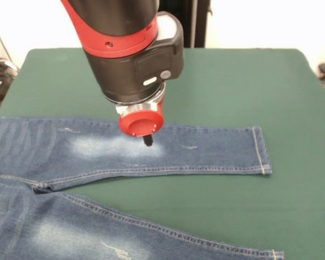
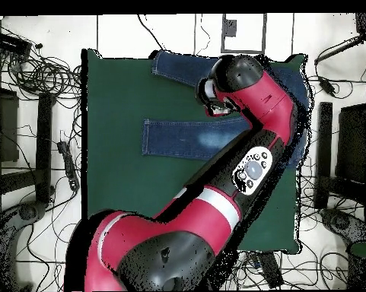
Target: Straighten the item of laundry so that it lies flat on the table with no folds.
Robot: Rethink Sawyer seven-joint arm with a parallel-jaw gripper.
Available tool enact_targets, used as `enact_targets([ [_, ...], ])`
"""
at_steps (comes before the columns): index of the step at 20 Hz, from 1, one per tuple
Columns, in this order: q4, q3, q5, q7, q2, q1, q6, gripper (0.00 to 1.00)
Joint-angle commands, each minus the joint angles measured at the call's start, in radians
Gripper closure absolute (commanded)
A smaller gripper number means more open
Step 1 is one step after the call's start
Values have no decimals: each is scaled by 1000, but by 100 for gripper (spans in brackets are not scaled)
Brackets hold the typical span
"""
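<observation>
Hovering over the jeans (image 1: 151,151), the gripper (image 1: 148,141) isn't touching; can't tell its grip; next, smoothing the upper leg

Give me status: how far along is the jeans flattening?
Mostly done, by the look of it. The jeans lie spread on the table, both legs extended and apart, with no folds visible in the front view. In hand: the gripper is above the upper leg's faded patch, not touching it. Left: the waist runs out of the front view and the arm hides it overhead, so it is unchecked.
</observation>
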Motion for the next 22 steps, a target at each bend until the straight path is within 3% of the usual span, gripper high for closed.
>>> enact_targets([
  [1, 147, 166, 9, 318, 20, 30, -77, 100],
  [10, 120, 180, -3, 338, 64, 33, -139, 100],
  [22, 130, 183, 5, 468, 110, 71, -196, 100],
])
